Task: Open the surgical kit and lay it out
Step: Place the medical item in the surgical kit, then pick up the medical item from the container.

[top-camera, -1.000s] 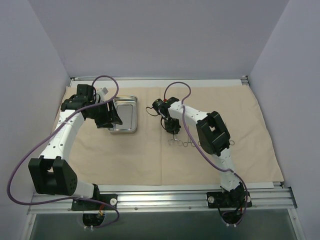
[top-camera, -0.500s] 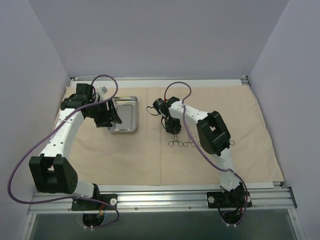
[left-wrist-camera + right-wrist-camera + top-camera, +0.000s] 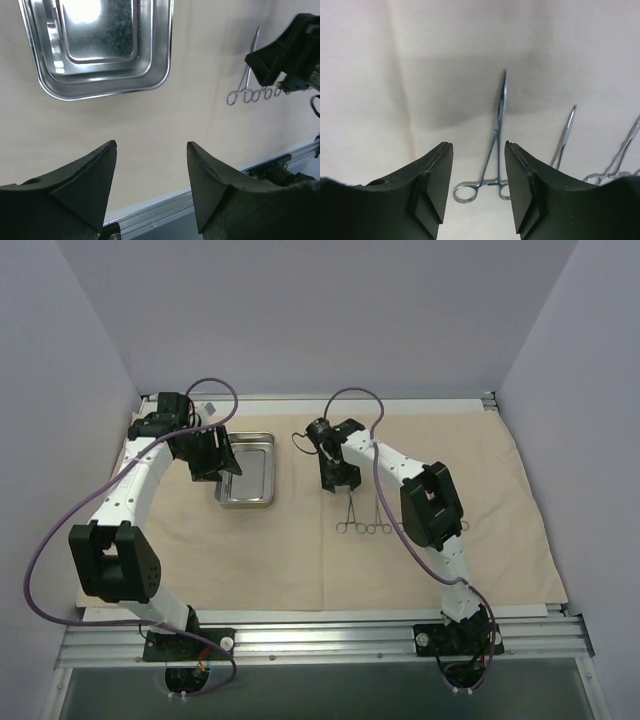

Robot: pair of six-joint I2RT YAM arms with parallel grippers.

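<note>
- While you look down from above, the large beige cloth wrap (image 3: 480, 470) lies opened out flat, and the small shiny rectangular steel tray (image 3: 272, 468) sits upright on its left part, toward the far edge.
- Right of that tray, you see the thin silver ring-handled forceps (image 3: 352, 515) lying side by side on the cloth, their tips pointing away from the arm bases and their rings toward them.
- Your left gripper (image 3: 215, 462) hangs above the tray's left side. In its wrist view the jaws stand well apart over bare cloth, grasping nothing, with the tray (image 3: 100, 50) just ahead of them and the forceps (image 3: 245, 75) off to the tray's right.
- Your right gripper (image 3: 338, 480) hangs right of the tray, above the left end of the forceps row.
- In the right wrist view its jaws are parted and released. The forceps (image 3: 496, 145) nearest the tray lies flat on the cloth below the gap between them, ungripped, and two more forceps lie further from the tray.
</note>
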